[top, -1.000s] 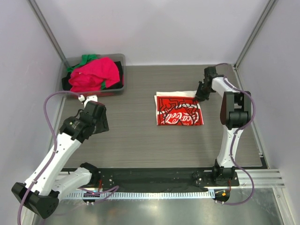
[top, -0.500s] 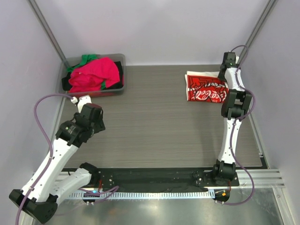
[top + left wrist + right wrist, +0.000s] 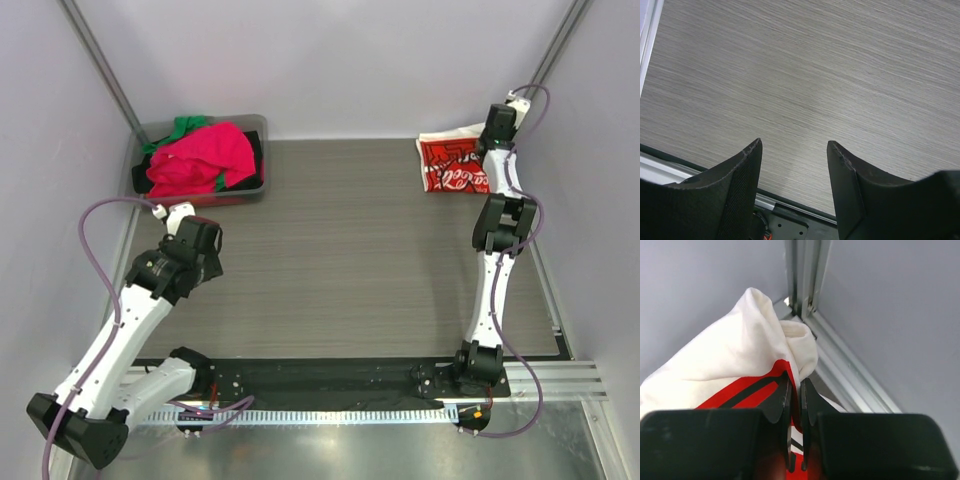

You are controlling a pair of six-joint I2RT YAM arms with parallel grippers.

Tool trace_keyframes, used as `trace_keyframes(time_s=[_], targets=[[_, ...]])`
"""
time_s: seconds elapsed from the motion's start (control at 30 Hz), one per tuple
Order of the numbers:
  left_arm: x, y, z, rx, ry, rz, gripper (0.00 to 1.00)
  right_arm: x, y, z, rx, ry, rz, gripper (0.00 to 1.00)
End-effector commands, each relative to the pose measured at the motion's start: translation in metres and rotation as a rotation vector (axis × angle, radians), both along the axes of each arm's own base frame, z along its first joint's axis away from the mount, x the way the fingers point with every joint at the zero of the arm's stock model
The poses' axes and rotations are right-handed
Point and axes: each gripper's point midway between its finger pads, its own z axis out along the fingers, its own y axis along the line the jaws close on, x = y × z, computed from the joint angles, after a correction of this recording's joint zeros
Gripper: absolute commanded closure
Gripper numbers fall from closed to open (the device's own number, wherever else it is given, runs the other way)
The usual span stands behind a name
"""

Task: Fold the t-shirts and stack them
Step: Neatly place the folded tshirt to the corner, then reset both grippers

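Note:
A folded red t-shirt with white print point(image 3: 455, 165) lies at the table's far right corner. My right gripper point(image 3: 490, 145) is shut on its edge; in the right wrist view the jaws point(image 3: 795, 390) pinch red and white cloth point(image 3: 740, 360) beside the corner frame. A bright pink-red t-shirt point(image 3: 200, 160), a green one point(image 3: 185, 125) and a dark one are heaped in the grey bin point(image 3: 255, 125) at the far left. My left gripper point(image 3: 185, 225) is open and empty above the bare table point(image 3: 840, 75), in front of the bin.
Aluminium frame posts point(image 3: 555, 50) and grey walls close in the far right corner, right against the held shirt. A metal rail point(image 3: 850, 375) runs along the table's right edge. The black base rail point(image 3: 330, 380) lies at the near edge.
My right gripper has dragged the red printed shirt from the table's middle right to the far right corner. My left arm has shifted only slightly.

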Motion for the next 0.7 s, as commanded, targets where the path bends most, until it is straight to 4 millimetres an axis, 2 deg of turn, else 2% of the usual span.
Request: trace_keyframes(time_s=[0.0, 0.03, 0.07, 0.1, 0.13, 0.17, 0.27, 0.3, 0.33, 0.37, 0.4, 0.43, 0.47, 0.5, 0.53, 0.57, 0.6, 0.63, 0.67], targets=[[0.006, 0.004, 0.001, 0.004, -0.019, 0.038, 0.44, 0.018, -0.027, 0.072, -0.053, -0.268, -0.086, 0.94], [0.006, 0.004, 0.0, 0.006, -0.01, 0.039, 0.44, 0.019, -0.027, 0.071, -0.055, -0.274, -0.083, 0.86], [0.006, 0.005, 0.0, 0.006, -0.008, 0.041, 0.45, 0.022, -0.025, 0.069, -0.05, -0.278, -0.067, 0.4], [0.007, 0.004, 0.0, 0.005, -0.007, 0.04, 0.45, 0.022, -0.024, 0.068, -0.04, -0.28, -0.065, 0.17], [0.007, 0.004, -0.001, 0.003, -0.005, 0.037, 0.45, 0.022, -0.021, 0.069, -0.036, -0.277, -0.06, 0.01], [0.007, 0.004, -0.001, 0.003, -0.005, 0.038, 0.45, 0.02, -0.021, 0.071, -0.035, -0.277, -0.062, 0.0], [0.006, 0.004, 0.002, -0.005, -0.019, 0.035, 0.45, 0.012, -0.017, 0.099, -0.019, -0.313, -0.059, 0.0], [0.006, 0.004, 0.003, -0.008, -0.024, 0.036, 0.45, 0.01, -0.012, 0.102, -0.001, -0.315, -0.048, 0.0], [0.005, 0.003, 0.003, -0.012, -0.027, 0.031, 0.45, 0.005, -0.008, 0.133, 0.002, -0.359, -0.037, 0.0], [0.005, 0.004, 0.005, -0.02, -0.037, 0.03, 0.45, 0.002, 0.001, 0.149, 0.011, -0.381, -0.023, 0.0], [0.005, 0.004, 0.006, -0.024, -0.042, 0.029, 0.45, -0.001, 0.01, 0.15, 0.026, -0.371, -0.005, 0.01], [0.005, 0.005, 0.008, -0.032, -0.049, 0.029, 0.45, -0.012, 0.02, 0.192, 0.036, -0.429, 0.009, 0.0], [0.004, 0.005, 0.008, -0.041, -0.057, 0.024, 0.45, -0.016, 0.04, 0.204, 0.05, -0.439, 0.039, 0.0], [0.005, 0.004, 0.01, -0.049, -0.063, 0.019, 0.44, -0.022, 0.055, 0.197, 0.076, -0.41, 0.052, 0.0], [0.008, 0.0, 0.011, -0.083, -0.075, 0.004, 0.44, -0.042, 0.071, 0.237, 0.1, -0.457, 0.071, 0.0], [0.008, -0.003, 0.01, -0.087, -0.074, -0.031, 0.44, -0.052, 0.086, 0.243, 0.126, -0.457, 0.085, 0.0], [0.011, -0.008, 0.014, -0.107, -0.099, -0.059, 0.43, -0.063, 0.118, 0.22, 0.17, -0.401, 0.12, 0.0], [0.011, -0.011, 0.013, -0.116, -0.103, -0.083, 0.43, -0.073, 0.141, 0.221, 0.23, -0.41, 0.154, 0.0], [0.012, -0.01, 0.015, -0.107, -0.113, -0.095, 0.43, -0.097, 0.163, 0.253, 0.263, -0.462, 0.198, 0.0]])
